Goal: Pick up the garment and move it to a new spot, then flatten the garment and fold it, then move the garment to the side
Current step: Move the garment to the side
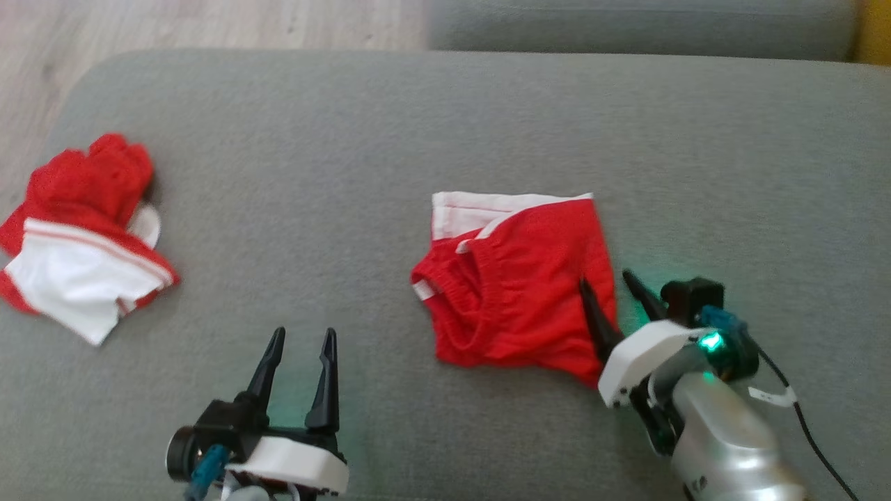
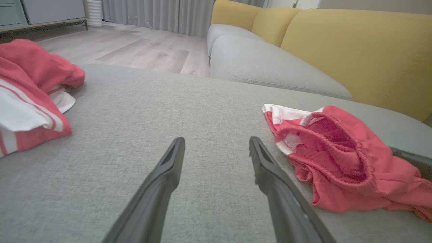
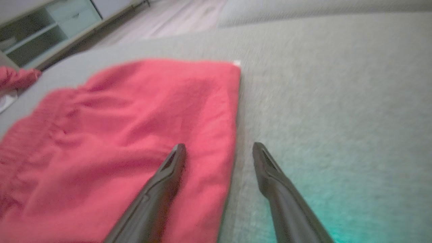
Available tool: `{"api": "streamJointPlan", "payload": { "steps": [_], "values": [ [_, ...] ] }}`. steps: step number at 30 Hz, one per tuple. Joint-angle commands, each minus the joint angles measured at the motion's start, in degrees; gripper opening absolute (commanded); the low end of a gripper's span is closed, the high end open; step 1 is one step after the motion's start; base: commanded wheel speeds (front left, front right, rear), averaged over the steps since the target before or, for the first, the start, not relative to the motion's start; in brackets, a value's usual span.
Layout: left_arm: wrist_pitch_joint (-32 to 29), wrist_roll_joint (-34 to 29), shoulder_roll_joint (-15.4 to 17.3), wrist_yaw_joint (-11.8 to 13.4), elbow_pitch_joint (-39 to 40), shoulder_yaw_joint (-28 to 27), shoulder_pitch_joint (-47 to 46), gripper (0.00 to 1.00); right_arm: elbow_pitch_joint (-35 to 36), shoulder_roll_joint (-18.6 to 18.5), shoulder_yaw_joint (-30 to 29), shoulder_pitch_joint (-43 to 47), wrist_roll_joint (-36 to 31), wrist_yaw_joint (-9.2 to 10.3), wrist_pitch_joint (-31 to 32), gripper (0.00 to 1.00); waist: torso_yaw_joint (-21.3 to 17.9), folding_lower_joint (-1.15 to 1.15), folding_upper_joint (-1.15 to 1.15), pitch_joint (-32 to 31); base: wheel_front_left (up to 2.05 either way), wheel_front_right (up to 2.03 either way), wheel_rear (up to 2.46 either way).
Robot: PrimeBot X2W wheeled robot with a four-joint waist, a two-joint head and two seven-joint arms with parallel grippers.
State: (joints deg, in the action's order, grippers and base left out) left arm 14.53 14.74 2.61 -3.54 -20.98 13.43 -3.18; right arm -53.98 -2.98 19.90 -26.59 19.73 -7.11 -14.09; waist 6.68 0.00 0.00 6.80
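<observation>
The garment [image 1: 522, 292] lies just right of centre in my head view, a rough red square with white trim along its top edge, the gathered waistband turned to the left and a small white tag [image 3: 237, 63] at one corner. To me it looks folded, so I judge the step in hand is the last one, moving it to the side. My right gripper [image 1: 604, 278] is at its right edge, jaws apart and holding nothing, one finger over the red cloth and the other over bare cushion [image 1: 418, 125]. Next I would need to lower it, get a finger under all the layers at that edge and close without pulling the fold open. My left gripper [image 1: 303, 332] waits at the lower left, jaws wide and holding nothing, well apart from the cloth. The other garment [image 1: 76, 243] sits crumpled at the far left. The surface is a grey woven cushion, soft and grippy by my reckoning. Beyond it are a pale wood floor [image 1: 209, 21], a yellow-backed sofa [image 2: 354, 50], grey curtains [image 2: 152, 13] and a cabinet [image 3: 44, 37].
</observation>
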Motion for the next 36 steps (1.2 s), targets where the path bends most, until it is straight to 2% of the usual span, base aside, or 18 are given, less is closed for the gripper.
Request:
{"api": "streamJointPlan", "payload": {
  "steps": [1,4,5,6,10,14,21,27,31,36],
  "values": [
    [0.47,0.38,0.27,0.02,1.27,-1.31,-2.54,1.0,-2.27,0.1,2.19,-1.67,0.49,-0.37,1.13,1.0,2.38,0.0,0.0,1.68,0.0,0.0,0.0],
    [0.47,0.33,0.27,-0.13,1.27,-1.35,-2.85,1.0,-4.85,0.1,3.44,-2.14,2.24,-0.37,2.14,1.0,3.12,0.0,0.0,2.17,0.0,0.0,0.0],
    [0.47,0.31,0.27,-0.16,1.39,-1.46,-2.95,1.0,-5.02,0.1,4.39,-2.25,3.18,-0.37,1.69,0.37,3.25,0.0,0.0,2.38,0.0,0.0,0.0],
    [0.47,0.29,0.27,-0.15,1.54,-1.67,-3.01,1.0,-5.18,0.1,5.4,-2.38,3.52,-0.37,1.15,0.0,3.15,0.0,0.0,2.56,0.0,0.0,0.0],
    [0.47,0.07,0.27,-0.38,2.38,-3.15,-3.09,1.0,-5.26,0.1,5.31,-3.23,3.6,-0.37,-0.78,0.0,-1.22,0.0,0.0,2.54,0.0,0.0,0.0],
    [0.47,-0.47,0.27,-1.19,3.18,-2.85,-3.69,1.0,-1.53,0.1,1.24,-2.92,0.15,-0.37,-0.88,0.0,-8.71,0.0,0.0,2.28,0.0,0.0,0.0],
    [0.47,-0.42,0.27,-2.69,3.56,0.84,-5.56,1.0,4.46,0.1,-2.27,0.14,-3.31,-0.37,-0.9,0.0,-22.98,0.0,0.0,2.83,0.0,0.0,0.0],
    [0.47,-0.26,0.27,-3.57,2.66,4.48,-6.57,1.0,7.46,0.1,-3.06,2.28,-3.32,-0.37,-0.9,0.0,-31.74,0.0,0.0,4.02,0.0,0.0,0.0],
    [0.47,-0.99,0.27,-3.74,1.1,5.25,-6.86,1.0,7.8,0.1,-4.12,2.14,-4.31,-0.37,-0.9,0.0,-32.59,0.0,0.0,4.98,0.0,0.0,0.0],
    [0.47,-2.05,0.27,-3.84,-0.48,4.31,-6.82,1.0,4.45,-0.15,-7.48,-2.81,-7.2,-0.37,-0.9,0.0,-30.37,0.0,0.0,6.62,0.0,0.0,0.0]
  ]
}}
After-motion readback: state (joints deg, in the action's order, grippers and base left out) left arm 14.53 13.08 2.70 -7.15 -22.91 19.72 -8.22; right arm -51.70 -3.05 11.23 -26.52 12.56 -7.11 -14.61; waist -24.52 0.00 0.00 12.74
